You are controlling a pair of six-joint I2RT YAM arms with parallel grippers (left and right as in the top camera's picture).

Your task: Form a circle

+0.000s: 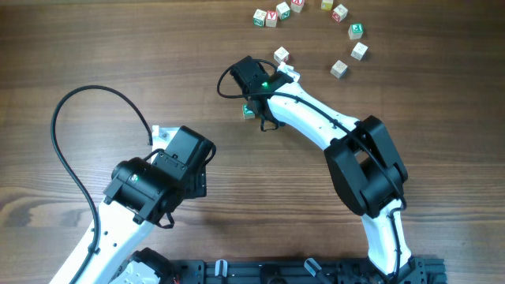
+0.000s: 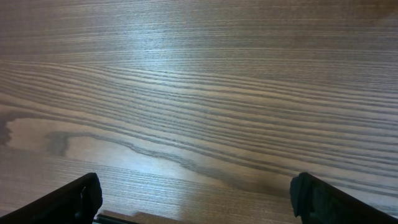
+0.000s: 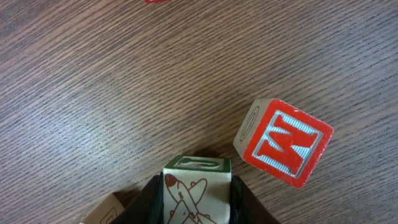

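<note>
My right gripper (image 3: pixel 198 202) is shut on a wooden block (image 3: pixel 198 190) that has a red airplane drawing on one face and a green letter face on its far side. In the overhead view this block (image 1: pixel 248 111) shows as a green spot under the right wrist, left of the table's middle. A block with a red W (image 3: pixel 285 142) lies tilted just to its right, apart from it. Several more letter blocks curve in a loose arc (image 1: pixel 339 12) at the top right. My left gripper (image 2: pixel 199 199) hangs open over bare wood, holding nothing.
The corner of another pale block (image 3: pixel 102 213) peeks in beside the right gripper's left finger. A lone block (image 1: pixel 281 55) sits just above the right wrist. The left arm (image 1: pixel 158 177) stands at the lower left with its black cable (image 1: pixel 71 142) looping over the table.
</note>
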